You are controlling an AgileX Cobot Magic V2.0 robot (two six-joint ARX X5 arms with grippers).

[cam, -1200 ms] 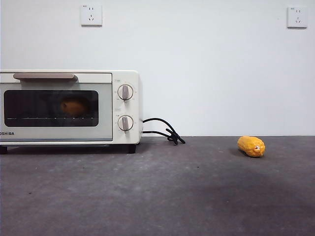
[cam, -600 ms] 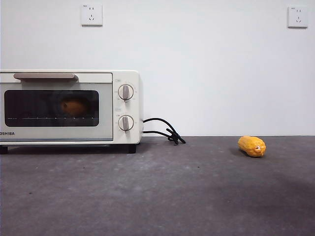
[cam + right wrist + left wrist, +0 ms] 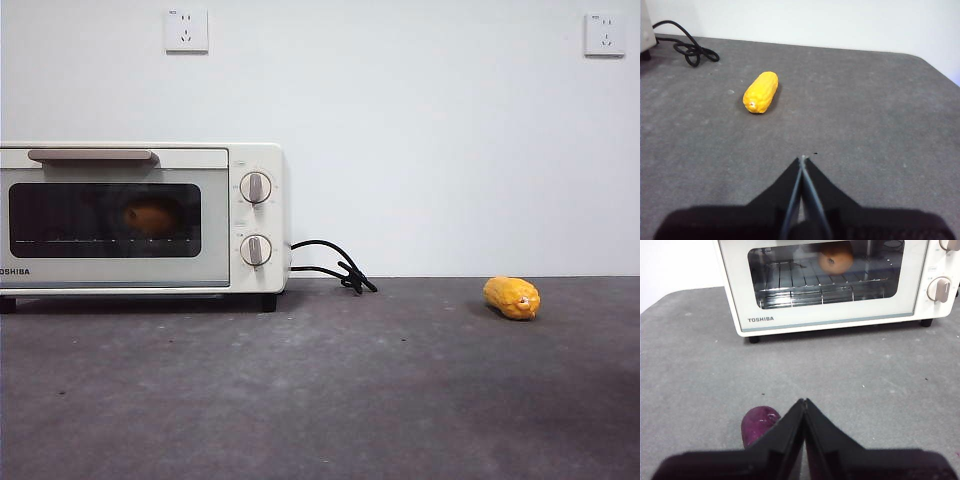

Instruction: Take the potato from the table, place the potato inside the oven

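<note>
The potato (image 3: 152, 217) is a round orange-brown ball resting on the rack inside the oven (image 3: 140, 215), behind its closed dark glass door; the left wrist view shows the potato (image 3: 836, 258) through the glass of the oven (image 3: 830, 315). My left gripper (image 3: 804, 402) is shut and empty, held back over the table (image 3: 865, 375) in front of the oven. Far from the oven, my right gripper (image 3: 803, 159) is shut and empty above the table (image 3: 880, 115). Neither arm appears in the front view.
A yellow corn-like piece (image 3: 511, 297) lies on the table at the right, also the corn-like piece (image 3: 760, 92) ahead of the right gripper. The oven's black cord (image 3: 335, 266) coils beside it. A purple rounded object (image 3: 758, 423) lies just beside the left gripper's jaws.
</note>
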